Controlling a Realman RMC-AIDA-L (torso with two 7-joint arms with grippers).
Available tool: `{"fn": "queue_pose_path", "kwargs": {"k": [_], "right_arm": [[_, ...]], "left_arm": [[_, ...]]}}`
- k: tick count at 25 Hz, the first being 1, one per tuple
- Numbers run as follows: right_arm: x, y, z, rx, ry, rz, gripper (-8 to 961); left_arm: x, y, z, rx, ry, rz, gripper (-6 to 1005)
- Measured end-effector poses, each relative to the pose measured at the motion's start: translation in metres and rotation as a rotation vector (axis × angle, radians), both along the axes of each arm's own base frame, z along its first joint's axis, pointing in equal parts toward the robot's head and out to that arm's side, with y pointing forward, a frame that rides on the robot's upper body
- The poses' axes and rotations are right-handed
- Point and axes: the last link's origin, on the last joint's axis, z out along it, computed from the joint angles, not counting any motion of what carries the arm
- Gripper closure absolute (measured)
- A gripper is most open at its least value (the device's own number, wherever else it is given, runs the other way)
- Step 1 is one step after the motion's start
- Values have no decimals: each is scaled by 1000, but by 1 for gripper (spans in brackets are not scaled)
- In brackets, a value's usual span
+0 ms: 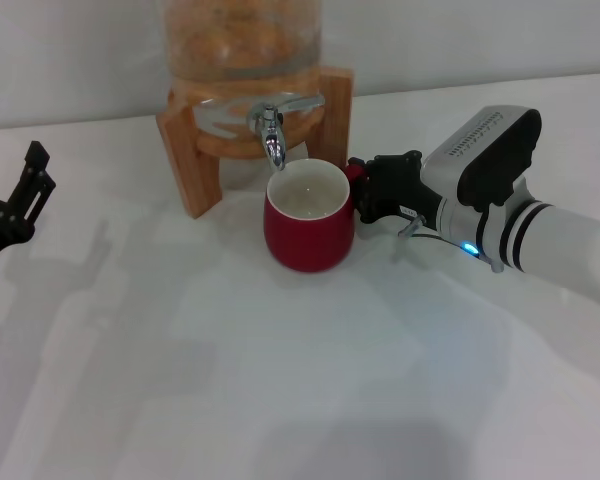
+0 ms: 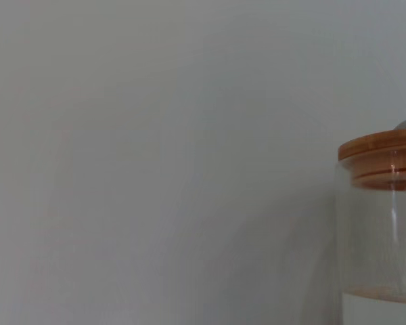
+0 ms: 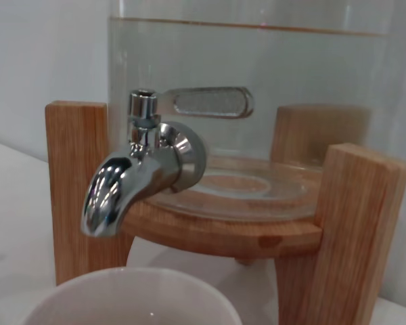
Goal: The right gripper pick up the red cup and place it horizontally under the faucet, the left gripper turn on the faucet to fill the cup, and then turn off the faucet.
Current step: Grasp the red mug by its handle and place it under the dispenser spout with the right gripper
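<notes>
Faucet (image 1: 271,135): chrome spigot at the front of a glass jar (image 1: 242,40) seated in a wooden stand (image 1: 185,155); taken as landmark for all entries. In the right wrist view the spout (image 3: 115,196) curves down and ends above the white rim of the cup.

Red cup (image 1: 308,220): upright on the white surface (image 1: 280,380), directly below the faucet's outlet, its rim just under the spout tip with a narrow gap between. White inside faces up. Cup body stands just in front of the stand's legs, between them.

Right gripper (image 1: 365,190): to the right of the faucet and slightly nearer the robot, at the cup's right side. Its black fingers are closed on the cup's handle region; a bit of red shows between them. The arm runs off toward the right edge of the head view, a blue light on its underside.

Left gripper (image 1: 28,185): well apart from the faucet, far to its left at the edge of the head view, raised off the surface. Whether its fingers are parted or together cannot be told. Its wrist view shows only a plain wall and the jar's wooden lid (image 2: 379,145) at one side.

Open room: broad bare surface in front of the faucet and between it and the left gripper; a wall stands close behind the jar.
</notes>
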Motion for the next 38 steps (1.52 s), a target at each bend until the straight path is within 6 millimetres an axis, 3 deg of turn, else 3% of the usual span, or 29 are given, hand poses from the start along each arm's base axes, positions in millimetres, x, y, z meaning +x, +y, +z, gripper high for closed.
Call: {"fn": "queue_pose_path", "kwargs": {"k": [35, 38], "right_arm": [[-7, -4, -7, -29, -10, 36, 801], [-7, -4, -7, -29, -10, 35, 757]], "left_arm": [[-1, -2, 0, 0, -1, 2, 198], [0, -2, 0, 1, -2, 0, 198]]}}
